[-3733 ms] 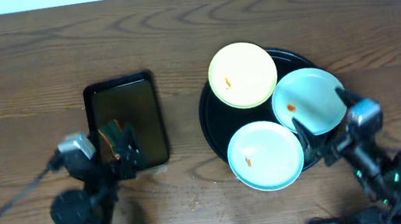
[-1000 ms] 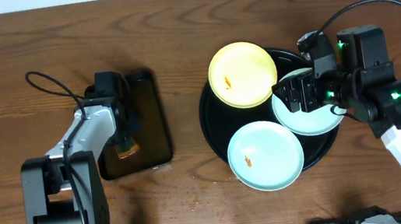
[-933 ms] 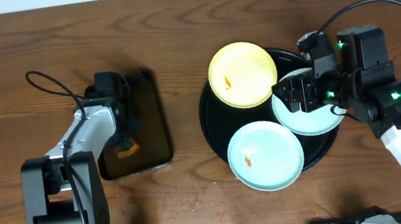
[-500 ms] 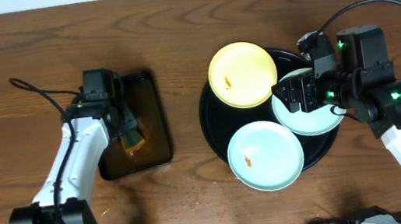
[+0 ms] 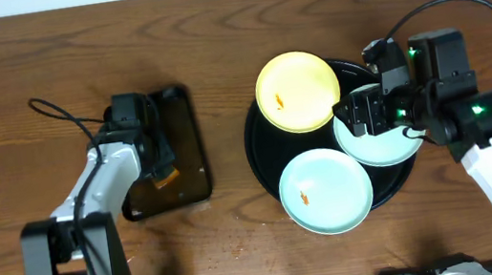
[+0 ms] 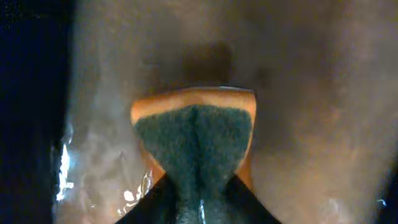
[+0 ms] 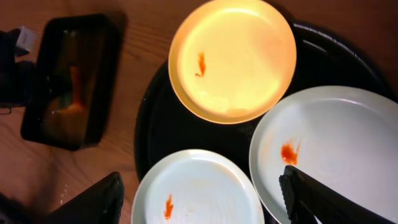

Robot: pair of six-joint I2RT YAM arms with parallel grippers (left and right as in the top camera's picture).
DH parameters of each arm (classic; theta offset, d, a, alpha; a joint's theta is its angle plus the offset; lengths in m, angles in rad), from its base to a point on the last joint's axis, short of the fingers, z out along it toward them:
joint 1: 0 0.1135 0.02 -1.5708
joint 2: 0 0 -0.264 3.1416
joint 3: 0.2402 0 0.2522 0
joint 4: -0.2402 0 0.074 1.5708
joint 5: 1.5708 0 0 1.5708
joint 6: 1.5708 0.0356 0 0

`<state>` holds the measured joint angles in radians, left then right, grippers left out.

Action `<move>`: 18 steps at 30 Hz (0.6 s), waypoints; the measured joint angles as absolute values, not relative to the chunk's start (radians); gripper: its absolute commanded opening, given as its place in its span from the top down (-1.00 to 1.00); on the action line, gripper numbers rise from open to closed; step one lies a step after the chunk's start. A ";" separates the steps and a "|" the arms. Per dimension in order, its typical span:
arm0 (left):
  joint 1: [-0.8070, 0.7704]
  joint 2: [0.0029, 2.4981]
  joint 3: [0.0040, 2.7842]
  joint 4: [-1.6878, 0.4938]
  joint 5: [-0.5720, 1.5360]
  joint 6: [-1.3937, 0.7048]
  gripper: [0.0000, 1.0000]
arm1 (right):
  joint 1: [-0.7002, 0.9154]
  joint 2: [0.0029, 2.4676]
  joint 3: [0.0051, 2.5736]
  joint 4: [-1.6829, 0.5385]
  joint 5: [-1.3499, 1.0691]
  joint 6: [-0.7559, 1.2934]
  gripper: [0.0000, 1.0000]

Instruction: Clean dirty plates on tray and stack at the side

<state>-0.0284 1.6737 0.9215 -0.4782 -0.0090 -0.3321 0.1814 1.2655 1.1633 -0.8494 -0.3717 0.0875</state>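
Note:
Three plates lie on the round black tray [image 5: 260,145]: a pale yellow plate [image 5: 297,92] at the back, a mint-white plate [image 5: 326,191] in front and another mint-white plate [image 5: 390,143] at the right. Each carries an orange smear. My right gripper [image 5: 368,115] hangs open above the right plate; its fingers [image 7: 93,202] straddle the front plate [image 7: 196,190] in the right wrist view. My left gripper [image 5: 157,162] is down in the small rectangular tray, closing on an orange sponge [image 6: 193,134] with a dark green scourer face, which buckles between the jaws.
The dark rectangular tray [image 5: 176,118] holds shallow water and sits left of the black tray, with bare wood between them. A few orange crumbs [image 5: 237,248] lie on the table in front. The left arm's cable [image 5: 54,111] loops over the table at the left.
The left gripper came down open over the sponge and is now closing on it, and the left arm shifted sideways over the small tray. The right arm has come down a little and turned.

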 measured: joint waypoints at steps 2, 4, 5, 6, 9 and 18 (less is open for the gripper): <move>-0.028 1.697 0.921 -0.466 0.001 -0.336 0.85 | 0.181 1.285 1.163 -0.849 -0.369 0.088 -0.54; -0.028 1.706 0.921 -0.465 0.014 -0.333 0.85 | 0.181 1.308 1.163 -0.846 -0.367 0.088 -0.52; -0.028 1.706 0.921 -0.466 0.019 -0.332 0.85 | 0.181 1.320 1.163 -0.841 -0.366 0.088 -0.50; -0.028 1.706 0.923 -0.472 0.022 -0.331 0.85 | 0.181 1.332 1.163 -0.833 -0.366 0.088 -0.49; -0.028 1.703 0.954 -0.550 0.039 -0.331 0.85 | 0.181 1.371 1.163 -0.786 -0.366 0.088 -0.18; -0.088 1.560 1.148 -0.701 0.081 -0.309 0.85 | 0.181 1.545 1.177 -0.596 -0.315 0.103 0.19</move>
<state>-0.0875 1.5600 1.1484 -0.7006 0.0807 -0.3092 0.1814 1.5452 1.1767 -0.5961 -0.3153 0.1028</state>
